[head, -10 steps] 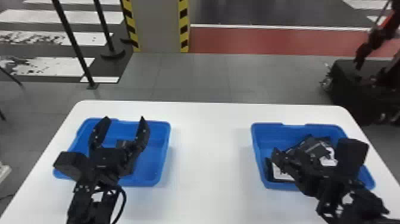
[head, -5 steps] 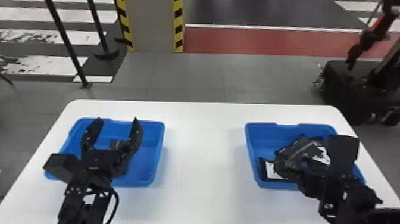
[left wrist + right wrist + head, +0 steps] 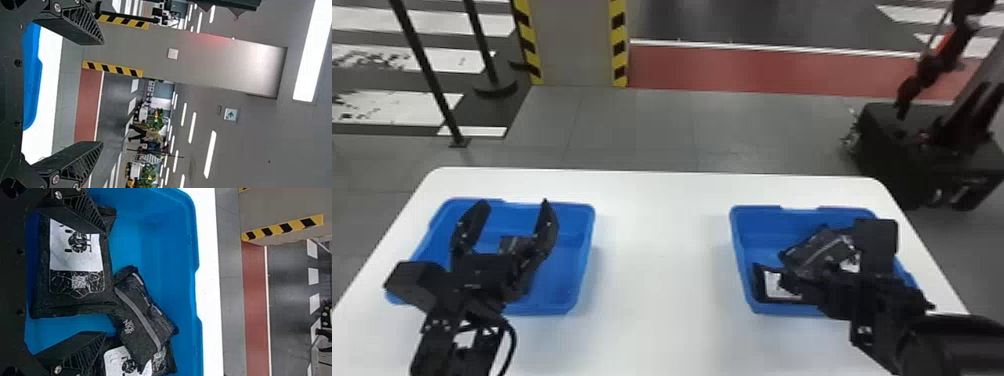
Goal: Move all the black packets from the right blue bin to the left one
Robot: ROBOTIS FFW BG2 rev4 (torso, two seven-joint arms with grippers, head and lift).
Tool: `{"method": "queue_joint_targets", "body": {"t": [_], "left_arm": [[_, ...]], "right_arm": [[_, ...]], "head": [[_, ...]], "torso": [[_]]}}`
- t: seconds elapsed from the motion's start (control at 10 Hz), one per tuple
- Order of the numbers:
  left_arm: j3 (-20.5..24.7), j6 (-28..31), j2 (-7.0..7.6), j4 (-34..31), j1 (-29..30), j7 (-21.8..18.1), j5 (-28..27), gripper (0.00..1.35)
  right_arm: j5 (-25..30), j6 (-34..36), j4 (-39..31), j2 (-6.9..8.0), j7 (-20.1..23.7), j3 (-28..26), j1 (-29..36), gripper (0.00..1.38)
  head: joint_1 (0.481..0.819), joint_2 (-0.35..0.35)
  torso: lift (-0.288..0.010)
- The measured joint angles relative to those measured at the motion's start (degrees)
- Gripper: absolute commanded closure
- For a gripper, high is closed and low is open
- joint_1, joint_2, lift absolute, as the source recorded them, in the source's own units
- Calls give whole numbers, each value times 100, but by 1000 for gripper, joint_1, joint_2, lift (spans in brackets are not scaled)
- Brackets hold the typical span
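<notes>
Three black packets (image 3: 137,317): in right bin (image 3: 762,235), beneath and just beyond right pincer (image 3: 804,275)
Right pincer: fingers apart — over the packets
Left pincer (image 3: 514,202): fingers apart — over left bin (image 3: 577,250)
Fourth packet (image 3: 513,244): in left bin, below left pincer
</notes>
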Motion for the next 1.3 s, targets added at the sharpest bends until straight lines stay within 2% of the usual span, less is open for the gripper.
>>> {"method": "queue_joint_targets", "body": {"t": [0.3, 0.5, 0.6, 0.8, 0.9, 1.3], "left_arm": [[0, 11, -1, 0, 5, 3, 3, 121], [-7, 24, -3, 0, 9, 4, 2, 119], [-7, 27, -1, 0, 16, 1, 6, 121], [-7, 28, -2, 0, 18, 0, 8, 121], [-7, 28, -3, 0, 17, 2, 11, 119], [-1, 13, -3, 0, 23, 3, 41, 121]], "right_arm": [[74, 229, 300, 33, 7, 7, -151, 114], [74, 337, 382, 34, 15, 46, -216, 231], [64, 404, 458, 37, 55, 72, -259, 349], [60, 486, 739, 49, 241, 108, -404, 993], [96, 390, 807, 56, 307, 129, -425, 1122], [-134, -393, 217, 148, 219, 102, 92, 1124]], "head": [[695, -56], [695, -54], [695, -49], [695, -38], [695, -36], [695, -19]], "torso": [[-110], [-110], [-110], [-110], [-110], [-110]]}}
